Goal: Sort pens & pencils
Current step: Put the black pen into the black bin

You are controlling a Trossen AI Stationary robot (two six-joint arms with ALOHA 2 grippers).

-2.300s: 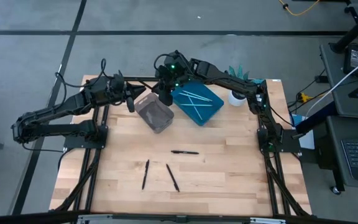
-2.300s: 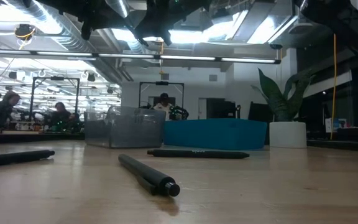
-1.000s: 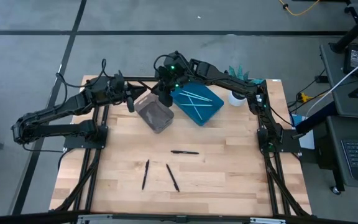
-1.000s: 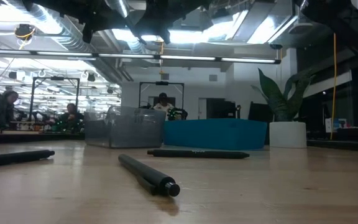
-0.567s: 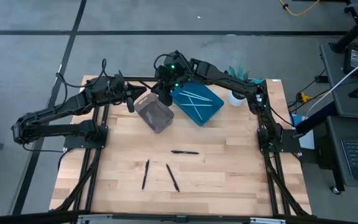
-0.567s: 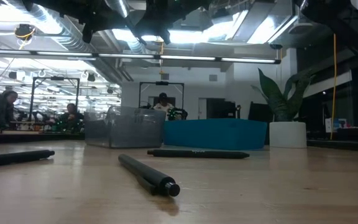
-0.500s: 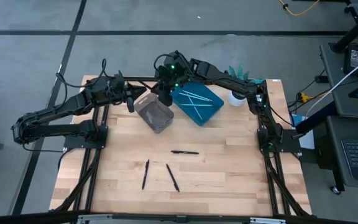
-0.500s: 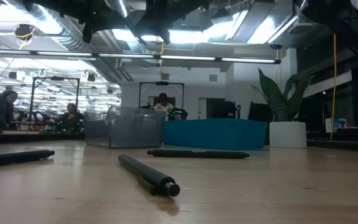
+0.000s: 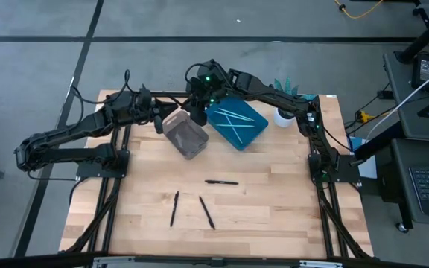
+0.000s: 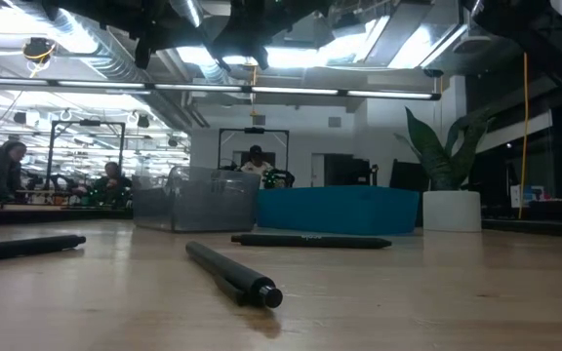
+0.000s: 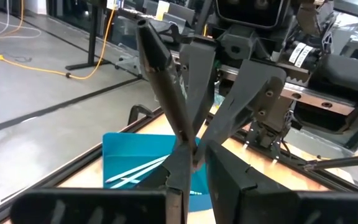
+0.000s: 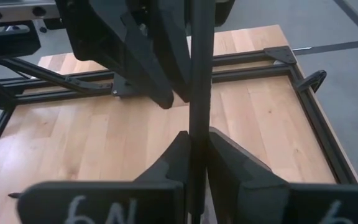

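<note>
- We've got both grippers up at the far edge of the wooden table: the left gripper beside the clear grey bin, the right gripper over the gap between that bin and the blue tray.
- From the left wrist camera, that gripper's fingers are still slightly open by a black pen tilted up.
- From the right wrist, its own fingers clamp an upright black pen, with the other arm's dark gripper close behind.
- Light blue sticks lie crossed in the tray.
- Three black pens rest loose on the near half of the table, well apart from the bins.
- A white potted plant stands past the tray; people sit in the room behind.
- We read "6N" on the right wrist's housing.
</note>
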